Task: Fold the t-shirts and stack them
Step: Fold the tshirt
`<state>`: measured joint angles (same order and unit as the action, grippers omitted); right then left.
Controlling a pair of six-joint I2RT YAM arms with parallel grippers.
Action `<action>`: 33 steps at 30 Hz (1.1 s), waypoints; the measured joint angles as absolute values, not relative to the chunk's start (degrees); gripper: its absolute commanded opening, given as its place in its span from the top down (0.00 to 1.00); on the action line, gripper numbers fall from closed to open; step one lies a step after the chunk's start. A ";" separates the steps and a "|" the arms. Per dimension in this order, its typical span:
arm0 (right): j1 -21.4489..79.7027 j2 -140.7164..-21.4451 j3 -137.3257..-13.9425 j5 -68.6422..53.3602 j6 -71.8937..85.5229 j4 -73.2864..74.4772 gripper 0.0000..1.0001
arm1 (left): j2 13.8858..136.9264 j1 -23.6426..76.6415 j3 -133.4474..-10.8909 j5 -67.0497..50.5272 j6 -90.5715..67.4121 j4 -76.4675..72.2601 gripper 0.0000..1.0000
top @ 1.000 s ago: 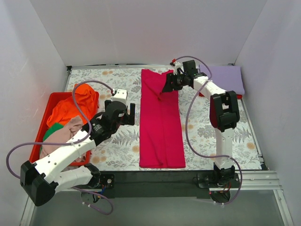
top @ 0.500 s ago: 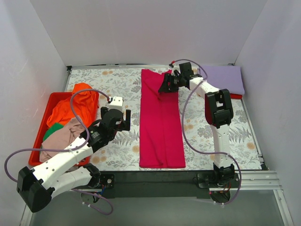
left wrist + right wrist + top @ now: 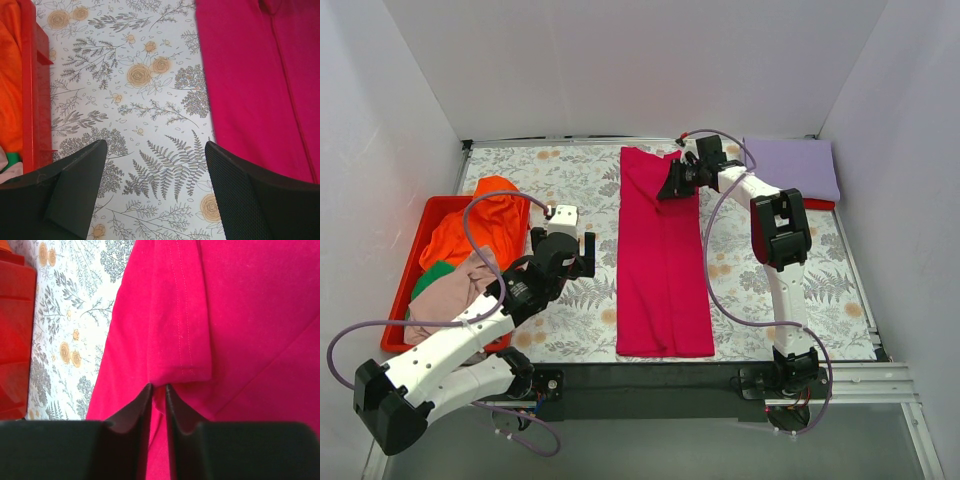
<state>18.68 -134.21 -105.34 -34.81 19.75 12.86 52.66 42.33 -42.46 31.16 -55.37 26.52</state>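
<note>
as left pincer (image 3: 155, 146) gapes, right pincer (image 3: 158, 388) nips the crimson t-shirt (image 3: 240, 315).

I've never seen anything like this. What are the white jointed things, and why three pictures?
Those are two robot arms on a flowered table, each ending in a two-fingered pincer. The wide picture looks down from above; the other two come from cameras on each wrist. A crimson t-shirt lies folded into a long strip; the right pincer pinches its far end, while the left pincer hangs open. An orange t-shirt, a beige-pink t-shirt and a green t-shirt wait in a red tray; a folded lavender t-shirt lies far right.
</note>
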 measured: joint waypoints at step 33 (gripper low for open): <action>22.00 -131.31 -95.83 -34.59 18.87 10.13 0.58 | 52.60 42.33 -41.58 30.65 -56.99 26.70 0.21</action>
<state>22.00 -131.31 -95.83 -34.59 18.87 10.13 52.60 42.33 -41.58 30.65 -56.99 26.70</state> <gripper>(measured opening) 0.366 0.784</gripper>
